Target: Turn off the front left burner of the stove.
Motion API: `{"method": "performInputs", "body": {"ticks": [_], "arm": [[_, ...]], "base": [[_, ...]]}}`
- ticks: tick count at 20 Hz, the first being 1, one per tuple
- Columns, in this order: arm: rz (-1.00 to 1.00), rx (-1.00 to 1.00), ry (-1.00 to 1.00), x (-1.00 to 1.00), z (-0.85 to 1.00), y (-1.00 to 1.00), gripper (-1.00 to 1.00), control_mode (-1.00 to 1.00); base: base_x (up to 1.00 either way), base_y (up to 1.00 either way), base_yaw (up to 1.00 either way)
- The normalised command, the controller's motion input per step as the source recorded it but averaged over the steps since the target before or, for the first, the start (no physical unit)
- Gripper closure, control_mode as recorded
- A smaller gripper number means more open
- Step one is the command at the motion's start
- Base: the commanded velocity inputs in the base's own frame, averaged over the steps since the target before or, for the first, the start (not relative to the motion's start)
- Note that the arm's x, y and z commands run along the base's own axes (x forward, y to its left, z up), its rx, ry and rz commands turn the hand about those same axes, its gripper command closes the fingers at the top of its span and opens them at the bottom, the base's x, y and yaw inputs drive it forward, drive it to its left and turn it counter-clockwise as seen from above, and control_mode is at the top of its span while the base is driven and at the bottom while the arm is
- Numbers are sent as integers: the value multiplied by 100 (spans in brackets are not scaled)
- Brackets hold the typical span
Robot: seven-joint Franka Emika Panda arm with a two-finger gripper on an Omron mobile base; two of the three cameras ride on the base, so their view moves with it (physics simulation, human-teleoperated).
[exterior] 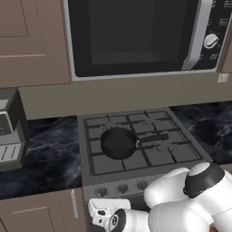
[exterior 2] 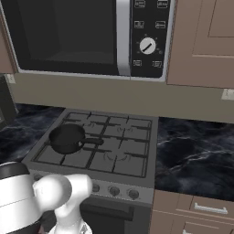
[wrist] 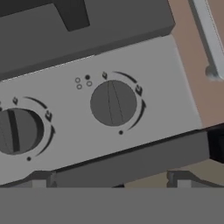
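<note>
The stove (exterior: 88, 136) is a grey gas range with a dark grate top. Its front left burner (exterior: 106, 164) (exterior 2: 61, 157) is the grate section at the near left corner, under a round black pan (exterior: 118, 142). My gripper (exterior: 99, 213) hangs low in front of the knob panel's left end. The hand view is rolled over, and the panel's end knob (wrist: 113, 103) sits near its middle, a short way off. A second knob (wrist: 17, 131) is beside it. The two fingertips (wrist: 43, 179) stand wide apart at the bottom, so my gripper (wrist: 111, 183) is open and holds nothing.
A black microwave (exterior: 136, 36) with a white dial (exterior 2: 147, 45) hangs above the range. Dark marble counter (exterior 2: 192, 151) lies on both sides. A brown cabinet door with a metal handle (wrist: 208, 39) borders the panel. A coffee machine (exterior: 9, 131) stands at the left.
</note>
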Motion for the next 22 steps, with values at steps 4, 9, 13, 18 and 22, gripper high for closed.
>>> {"method": "performInputs", "body": {"ticks": [4, 9, 13, 18, 22], "arm": [[0, 0, 3, 15, -5, 0, -100, -100], [0, 0, 3, 11, -10, 0, -100, -100], [0, -1, 2, 9, -14, 0, -100, -100], [0, -2, 2, 12, -16, 0, -100, -100], [0, -1, 1, 13, -12, 0, -100, -100]], "base": [[0, 0, 0], [0, 0, 0], [0, 0, 0], [0, 0, 0], [0, 0, 0]]}}
